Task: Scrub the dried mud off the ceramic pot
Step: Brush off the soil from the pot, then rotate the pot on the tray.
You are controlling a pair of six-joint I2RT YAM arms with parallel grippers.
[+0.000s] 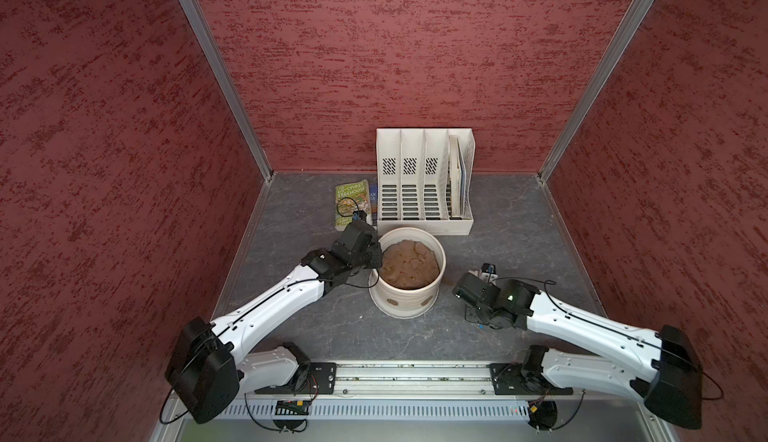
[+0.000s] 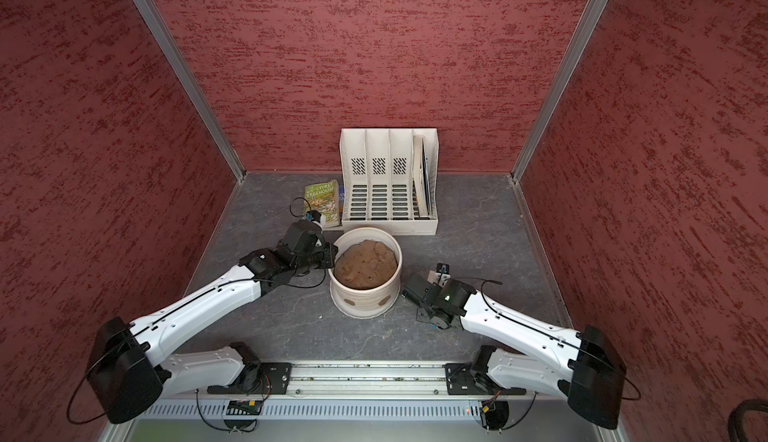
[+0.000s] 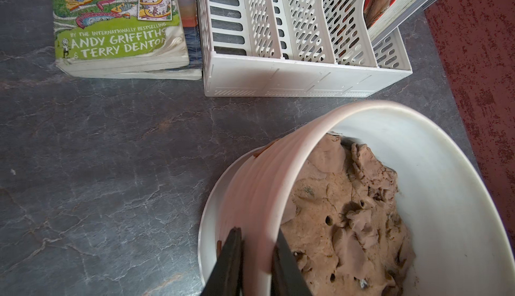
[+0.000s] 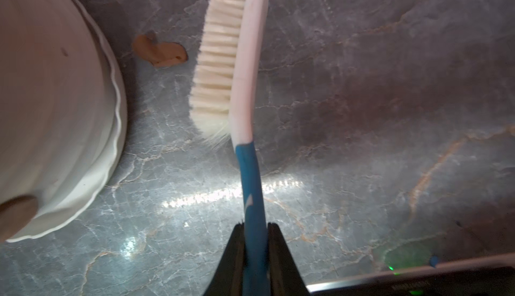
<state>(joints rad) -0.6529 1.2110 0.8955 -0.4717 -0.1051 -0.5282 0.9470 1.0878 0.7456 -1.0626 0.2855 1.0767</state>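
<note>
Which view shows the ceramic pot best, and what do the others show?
In a top view the ceramic pot shows nearly whole, rim to base, with two dried mud patches on its wall. The left wrist view shows only part of rim and wall; the right wrist view, part of wall and base.

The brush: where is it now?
In the right wrist view the brush is clamped by its blue handle in the right claw, beside the ceramic pot on its right, bristles toward it, not touching.
</note>
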